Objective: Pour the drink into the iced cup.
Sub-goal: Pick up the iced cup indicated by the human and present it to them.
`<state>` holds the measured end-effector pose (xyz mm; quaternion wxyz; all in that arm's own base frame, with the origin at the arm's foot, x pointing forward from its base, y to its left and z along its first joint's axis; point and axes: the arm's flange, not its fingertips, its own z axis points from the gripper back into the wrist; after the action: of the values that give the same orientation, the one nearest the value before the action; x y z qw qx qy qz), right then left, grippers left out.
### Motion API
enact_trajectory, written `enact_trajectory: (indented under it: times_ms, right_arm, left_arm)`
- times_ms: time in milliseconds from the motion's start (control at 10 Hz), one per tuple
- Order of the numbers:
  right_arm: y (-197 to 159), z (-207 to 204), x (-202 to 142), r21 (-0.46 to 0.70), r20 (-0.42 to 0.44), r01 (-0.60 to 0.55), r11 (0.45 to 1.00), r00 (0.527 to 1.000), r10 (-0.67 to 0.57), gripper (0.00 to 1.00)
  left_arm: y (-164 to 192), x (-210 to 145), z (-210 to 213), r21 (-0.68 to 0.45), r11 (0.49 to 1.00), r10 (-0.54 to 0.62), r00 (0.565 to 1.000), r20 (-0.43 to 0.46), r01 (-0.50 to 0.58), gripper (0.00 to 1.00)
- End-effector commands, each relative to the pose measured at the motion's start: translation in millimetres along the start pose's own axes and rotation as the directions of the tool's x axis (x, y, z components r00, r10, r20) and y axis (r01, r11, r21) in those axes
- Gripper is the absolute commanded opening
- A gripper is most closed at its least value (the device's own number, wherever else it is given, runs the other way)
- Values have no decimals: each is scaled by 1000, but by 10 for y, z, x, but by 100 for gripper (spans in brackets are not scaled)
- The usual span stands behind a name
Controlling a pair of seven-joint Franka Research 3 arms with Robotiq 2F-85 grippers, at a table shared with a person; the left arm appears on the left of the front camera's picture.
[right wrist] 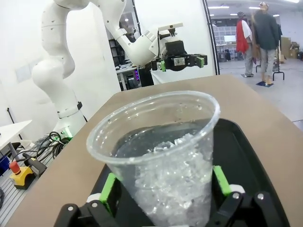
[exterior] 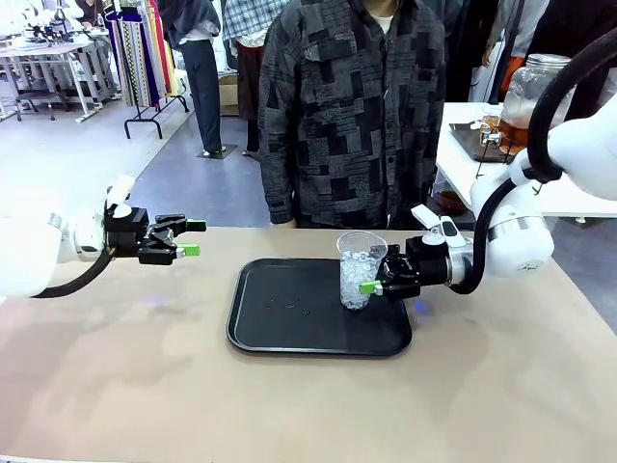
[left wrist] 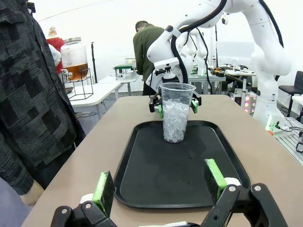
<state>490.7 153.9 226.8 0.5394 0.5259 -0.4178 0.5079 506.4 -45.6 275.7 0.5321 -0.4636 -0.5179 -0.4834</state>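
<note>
Broadly, one tan table (exterior: 116,386) carries one black tray (exterior: 280,338). One lidded jar (exterior: 528,96) stands upright on a side table (exterior: 463,121) at far right, with the amber drink (exterior: 516,130) in its lower part. One iced cup (exterior: 359,265) stands mouth-up on the tray. The right gripper (exterior: 364,282) straddles the cup, though I cannot tell if it grips. The left gripper (exterior: 193,237) hangs spread, well apart.

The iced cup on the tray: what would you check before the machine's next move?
1. Cup upright on the black tray: ok.
2. Ice in the cup: ok.
3. Right jaws either side of the cup: ok; gripping it: cannot tell.
4. Left jaws open, empty, off the tray: ok.
5. Drink near the cup: not ok; its jar stands on a side table beyond.
</note>
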Motion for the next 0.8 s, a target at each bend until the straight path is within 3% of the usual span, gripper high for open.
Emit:
enact_trajectory:
  times_ms: [0,100,700]
  right_arm:
    - [-57,-70,79,-27,-29,47,999,998,-48,81]
    - [-70,-75,77,-26,-28,47,999,998,-48,62]
    - [-73,-60,162,44,19,61,997,998,-61,62]
  left_arm:
    - [-1,20,-3,3,1000,-2,1000,4,2,100]
    - [-1,20,-3,3,1000,-2,1000,4,2,100]
    - [-1,20,-3,3,1000,-2,1000,4,2,100]
